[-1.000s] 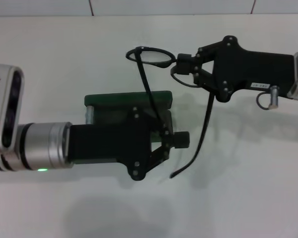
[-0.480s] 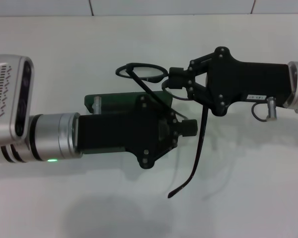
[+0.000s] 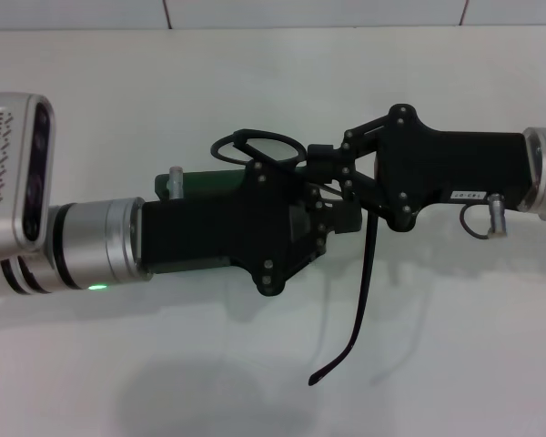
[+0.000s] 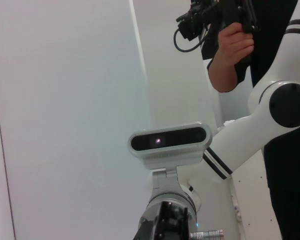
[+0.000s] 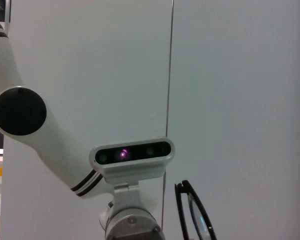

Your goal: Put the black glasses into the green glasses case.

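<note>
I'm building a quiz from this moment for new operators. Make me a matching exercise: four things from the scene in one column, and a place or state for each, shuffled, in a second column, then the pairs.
Column 1
1. black glasses
2. green glasses case
3. left gripper
4. right gripper

Column 2
A. lying on the table, mostly hidden under an arm
B. shut on the frame beside one lens
C. held in the air, one temple arm hanging down
D. reaching in over the case

Pairs: 1-C, 2-A, 3-D, 4-B
</note>
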Robot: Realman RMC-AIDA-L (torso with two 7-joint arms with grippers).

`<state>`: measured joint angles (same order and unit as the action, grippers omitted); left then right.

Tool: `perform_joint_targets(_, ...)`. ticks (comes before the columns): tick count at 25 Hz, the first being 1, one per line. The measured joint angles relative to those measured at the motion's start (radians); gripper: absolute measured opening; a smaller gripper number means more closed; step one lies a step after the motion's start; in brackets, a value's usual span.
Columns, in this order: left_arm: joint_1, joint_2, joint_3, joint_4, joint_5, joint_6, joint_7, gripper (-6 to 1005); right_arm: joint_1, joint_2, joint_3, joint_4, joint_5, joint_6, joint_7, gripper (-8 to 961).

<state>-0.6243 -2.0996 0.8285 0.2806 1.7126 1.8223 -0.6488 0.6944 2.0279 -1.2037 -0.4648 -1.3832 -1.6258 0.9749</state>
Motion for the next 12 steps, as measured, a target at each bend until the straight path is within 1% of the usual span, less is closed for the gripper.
perform_joint_targets(7,0.008,0.002,-0.001,0.000,0.000,0.000,-0.001,4,-0.010,0.000,0.008,0.000,0.025,0.006,0.000,55)
perform_joint_targets(12,0.031,0.006,0.000,0.000,0.004,-0.010,-0.008,4,-0.033,-0.012,0.025,-0.006,0.092,0.007,0.000,54)
